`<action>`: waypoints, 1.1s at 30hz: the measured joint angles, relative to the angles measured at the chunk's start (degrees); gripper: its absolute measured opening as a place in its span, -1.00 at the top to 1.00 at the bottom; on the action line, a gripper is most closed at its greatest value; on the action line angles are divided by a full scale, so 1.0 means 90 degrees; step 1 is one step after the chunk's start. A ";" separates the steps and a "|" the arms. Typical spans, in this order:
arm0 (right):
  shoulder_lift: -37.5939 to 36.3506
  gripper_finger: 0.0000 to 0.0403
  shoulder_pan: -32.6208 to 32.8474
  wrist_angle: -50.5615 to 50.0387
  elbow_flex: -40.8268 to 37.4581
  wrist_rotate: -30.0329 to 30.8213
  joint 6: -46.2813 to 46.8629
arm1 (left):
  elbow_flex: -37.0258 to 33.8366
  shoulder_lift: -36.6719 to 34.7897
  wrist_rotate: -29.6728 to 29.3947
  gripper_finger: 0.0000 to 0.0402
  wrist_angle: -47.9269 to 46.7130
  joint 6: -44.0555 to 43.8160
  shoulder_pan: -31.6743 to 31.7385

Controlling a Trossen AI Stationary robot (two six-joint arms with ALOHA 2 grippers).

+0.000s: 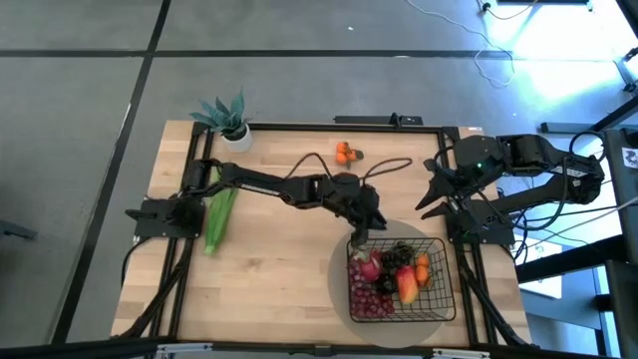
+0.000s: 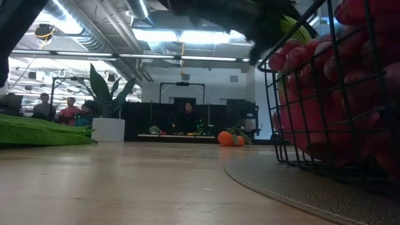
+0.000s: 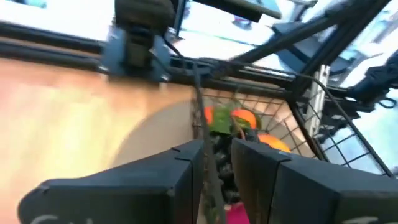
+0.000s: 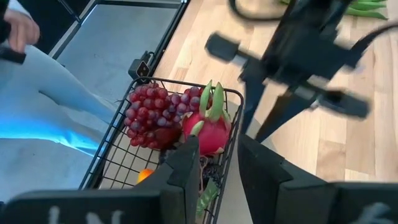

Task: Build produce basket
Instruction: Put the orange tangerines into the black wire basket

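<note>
Left gripper (image 1: 361, 239) over basket's (image 1: 439, 299) far-left corner, fingers close together above the wire rim; nothing visibly held. Right gripper (image 1: 431, 194) raised near table's (image 1: 279, 289) right edge, beyond the basket, fingers spread, holding nothing. Basket at near-right of table, on round mat (image 1: 337, 269), close to near and right edges. Inside: dragon fruit (image 4: 208, 130), red grapes (image 4: 146, 115), mango (image 1: 407, 284), tangerine (image 1: 423, 264). Three tangerines (image 1: 344, 153) loose near far edge. Green stalk (image 1: 219, 214) at left, beside left arm's base. Potted plant (image 1: 227, 122) at far-left corner. Wide bare wood across centre and near-left; cable (image 1: 389, 165) looping over far-middle.
</note>
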 joint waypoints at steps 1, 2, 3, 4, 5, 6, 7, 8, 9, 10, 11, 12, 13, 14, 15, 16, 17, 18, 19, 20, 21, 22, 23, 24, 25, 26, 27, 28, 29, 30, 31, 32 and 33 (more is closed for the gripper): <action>0.0000 0.53 -0.0001 -0.0002 0.0000 0.0000 -0.0046 | 0.0000 -0.0128 -0.0111 0.66 -0.0186 0.0079 0.0031; 0.0000 0.53 -0.0002 -0.0007 0.0000 0.0000 -0.0061 | 0.0007 -0.0247 -0.0236 0.66 -0.0317 0.0117 0.0070; 0.0000 0.53 -0.0002 -0.0007 0.0000 0.0000 -0.0072 | 0.0017 -0.0383 -0.0382 0.66 -0.0537 0.0132 0.0108; 0.0000 0.53 0.0001 -0.0007 0.0000 0.0000 -0.0078 | 0.0006 -0.0548 -0.0540 0.66 -0.0933 0.0129 0.0150; 0.0000 0.53 -0.0001 -0.0011 0.0000 0.0000 -0.0080 | -0.0002 -0.0669 -0.0666 0.66 -0.1173 0.0127 0.0192; 0.0000 0.53 -0.0002 -0.0009 0.0000 0.0000 -0.0081 | -0.0001 -0.0796 -0.0829 0.66 -0.1307 0.0121 0.0224; 0.0001 0.53 0.0000 -0.0007 -0.0001 0.0002 -0.0087 | 0.0000 -0.0976 -0.1011 0.66 -0.1650 0.0078 0.0253; 0.0002 0.53 0.0001 -0.0005 -0.0002 0.0005 -0.0106 | -0.0002 -0.1165 -0.1172 0.66 -0.2033 -0.0015 0.0279; 0.0000 0.53 -0.0002 0.0007 -0.0002 0.0028 -0.0122 | 0.0000 -0.1318 -0.1376 0.66 -0.2207 -0.0093 0.0292; 0.0000 0.53 -0.0002 0.0027 -0.0002 0.0119 -0.0132 | 0.0019 -0.1466 -0.1582 0.66 -0.2402 -0.0235 0.0306; 0.0007 0.53 0.0003 0.0054 -0.0002 0.0279 -0.0146 | 0.0017 -0.1631 -0.1744 0.66 -0.2772 -0.0410 0.0325; 0.0020 0.53 0.0001 0.0108 -0.0002 0.0489 -0.0138 | 0.0002 -0.1788 -0.1866 0.66 -0.3138 -0.0624 0.0343; 0.0033 0.53 -0.0003 0.0163 -0.0002 0.0684 -0.0086 | 0.0000 -0.1879 -0.1964 0.66 -0.3274 -0.0842 0.0358; 0.0052 0.53 -0.0004 0.0188 -0.0002 0.0886 -0.0059 | 0.0002 -0.2003 -0.2026 0.66 -0.3446 -0.1081 0.0388; 0.0102 0.53 -0.0004 0.0198 -0.0002 0.1081 -0.0047 | 0.0000 -0.2138 -0.2093 0.66 -0.3835 -0.1288 0.0410; 0.0144 0.53 -0.0004 0.0239 -0.0002 0.1246 -0.0025 | -0.0005 -0.2266 -0.2179 0.66 -0.4079 -0.1485 0.0426; 0.0204 0.53 -0.0005 0.0299 -0.0002 0.1422 0.0014 | -0.0002 -0.2384 -0.2264 0.66 -0.4176 -0.1697 0.0441; 0.0307 0.53 -0.0017 0.0356 -0.0002 0.1595 0.0055 | 0.0002 -0.2513 -0.2378 0.66 -0.4437 -0.1878 0.0448; 0.0426 0.53 -0.0043 0.0413 -0.0002 0.1694 0.0068 | 0.0002 -0.2616 -0.2524 0.66 -0.4805 -0.2031 0.0446; 0.0539 0.53 -0.0077 0.0459 -0.0002 0.1780 0.0062 | 0.0002 -0.2704 -0.2671 0.66 -0.5008 -0.2173 0.0441; 0.0671 0.53 -0.0146 0.0481 -0.0005 0.1795 0.0001 | 0.0002 -0.2778 -0.2800 0.66 -0.5193 -0.2304 0.0441; 0.0825 0.53 -0.0228 0.0520 -0.0005 0.1811 -0.0069 | 0.0002 -0.2857 -0.2910 0.66 -0.5477 -0.2436 0.0439; 0.0968 0.53 -0.0307 0.0603 -0.0005 0.1819 -0.0081 | -0.0002 -0.2940 -0.3008 0.66 -0.5753 -0.2568 0.0439; 0.1123 0.53 -0.0411 0.0654 -0.0005 0.1821 -0.0081 | -0.0001 -0.2987 -0.3062 0.66 -0.5858 -0.2685 0.0443; 0.1306 0.53 -0.0546 0.0656 -0.0005 0.1833 -0.0089 | 0.0002 -0.3037 -0.3099 0.66 -0.5933 -0.2769 0.0443; 0.1486 0.53 -0.0671 0.0681 -0.0005 0.1830 -0.0098 | 0.0001 -0.3096 -0.3112 0.66 -0.6140 -0.2837 0.0443; 0.1656 0.53 -0.0799 0.0699 -0.0005 0.1838 -0.0100 | -0.0006 -0.3142 -0.3129 0.66 -0.6370 -0.2881 0.0443; 0.1824 0.53 -0.0962 0.0698 -0.0005 0.1869 -0.0157 | -0.0006 -0.3168 -0.3144 0.66 -0.6424 -0.2895 0.0441; 0.1992 0.53 -0.1125 0.0708 -0.0005 0.1880 -0.0277 | 0.0007 -0.3181 -0.3148 0.66 -0.6422 -0.2902 0.0441; 0.2162 0.53 -0.1265 0.0767 -0.0005 0.1892 -0.0447 | 0.0005 -0.3211 -0.3150 0.66 -0.6567 -0.2914 0.0441; 0.2312 0.53 -0.1385 0.0902 -0.0005 0.1970 -0.0578 | -0.0007 -0.3240 -0.3196 0.66 -0.6796 -0.2918 0.0439; 0.2491 0.53 -0.1528 0.1073 -0.0005 0.2112 -0.0687 | -0.0007 -0.3262 -0.3280 0.66 -0.6874 -0.2918 0.0439; 0.2649 0.53 -0.1646 0.1230 -0.0005 0.2256 -0.0844 | -0.0002 -0.3274 -0.3361 0.66 -0.6866 -0.2912 0.0440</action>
